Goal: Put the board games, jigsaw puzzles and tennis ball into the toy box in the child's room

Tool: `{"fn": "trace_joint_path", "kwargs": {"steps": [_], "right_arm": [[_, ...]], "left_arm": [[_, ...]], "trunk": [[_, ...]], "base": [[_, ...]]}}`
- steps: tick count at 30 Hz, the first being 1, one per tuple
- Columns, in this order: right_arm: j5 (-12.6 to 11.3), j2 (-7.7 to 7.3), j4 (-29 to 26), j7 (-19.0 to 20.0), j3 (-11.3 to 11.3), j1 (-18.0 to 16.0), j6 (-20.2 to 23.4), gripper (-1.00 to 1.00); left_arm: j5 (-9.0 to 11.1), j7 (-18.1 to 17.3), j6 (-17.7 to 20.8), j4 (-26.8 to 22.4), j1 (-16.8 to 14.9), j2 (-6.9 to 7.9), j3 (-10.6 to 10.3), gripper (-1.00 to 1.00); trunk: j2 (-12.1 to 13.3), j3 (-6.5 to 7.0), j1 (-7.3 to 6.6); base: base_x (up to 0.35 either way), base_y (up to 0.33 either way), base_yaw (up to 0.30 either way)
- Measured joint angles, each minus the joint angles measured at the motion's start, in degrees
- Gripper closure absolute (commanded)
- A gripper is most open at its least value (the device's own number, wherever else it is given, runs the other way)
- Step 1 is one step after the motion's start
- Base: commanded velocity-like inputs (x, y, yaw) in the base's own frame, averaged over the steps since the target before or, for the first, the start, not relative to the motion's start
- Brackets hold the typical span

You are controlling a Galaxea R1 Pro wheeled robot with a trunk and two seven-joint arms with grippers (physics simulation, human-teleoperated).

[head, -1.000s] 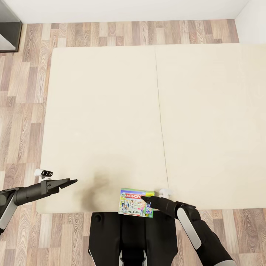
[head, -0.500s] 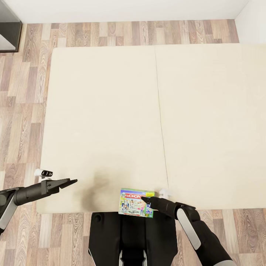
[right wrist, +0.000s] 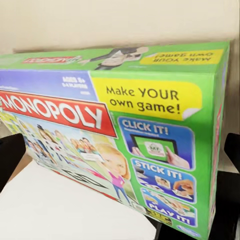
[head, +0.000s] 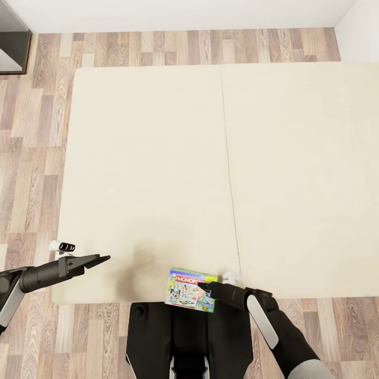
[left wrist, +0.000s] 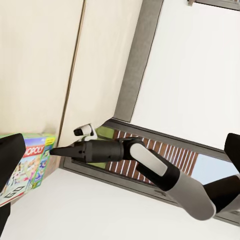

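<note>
One board game, a green-and-blue Monopoly carton (head: 190,290), lies at the near edge of the cream bed (head: 158,158), slightly skewed and overhanging the edge. My right gripper (head: 204,287) is at the carton's right side, open, its fingers (right wrist: 11,155) spread wide with the printed carton (right wrist: 115,120) close in front of them. My left gripper (head: 105,258) hovers open over the bed's near left corner, well left of the carton. From the left wrist, the carton (left wrist: 25,160) and the right gripper (left wrist: 56,151) touching it both show.
The bed top has a seam (head: 229,173) down its middle. Wood-plank floor (head: 31,131) borders the bed on the left and far side. A dark shelf unit (head: 13,47) stands at the far left corner. My black base (head: 173,337) is against the bed's near edge.
The right gripper has moved slightly left, and the Monopoly carton has shifted left and tilted a little with it. The left arm and the camera have stayed put.
</note>
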Motion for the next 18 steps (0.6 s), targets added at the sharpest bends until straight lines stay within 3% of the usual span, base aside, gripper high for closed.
{"fn": "trace_joint_path", "kwargs": {"steps": [18], "right_arm": [[0.1,0.04,0.3,1.9,0.0,-0.3,-0.2,-1.00]], "left_arm": [[0.0,0.0,0.0,0.0,0.0,0.00,0.0,-1.00]], "trunk": [[0.0,0.00,0.00]], "base": [[0.000,0.000,0.000]]}}
